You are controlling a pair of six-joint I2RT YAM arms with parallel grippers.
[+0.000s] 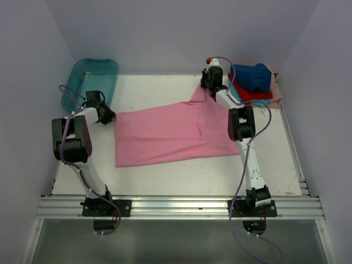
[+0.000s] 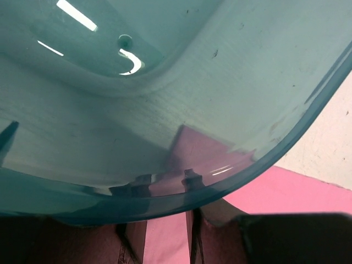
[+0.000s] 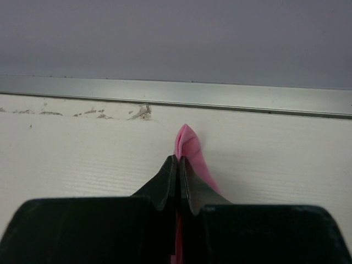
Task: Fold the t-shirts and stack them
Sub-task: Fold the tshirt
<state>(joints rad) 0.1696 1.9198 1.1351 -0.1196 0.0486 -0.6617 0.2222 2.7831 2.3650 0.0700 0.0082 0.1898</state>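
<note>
A pink t-shirt lies spread flat across the middle of the white table. My right gripper is shut on its far right corner, which pokes out past the fingertips in the right wrist view; that gripper sits low over the table. My left gripper is at the shirt's far left corner, beside the tub. In the left wrist view its fingers stand apart with pink cloth between and below them. Folded shirts are stacked at the back right: navy on top, then red.
A translucent teal plastic tub stands at the back left and fills the left wrist view, its rim over my left fingertips. A pale peach cloth lies under the stack. A metal rail runs along the table's far edge.
</note>
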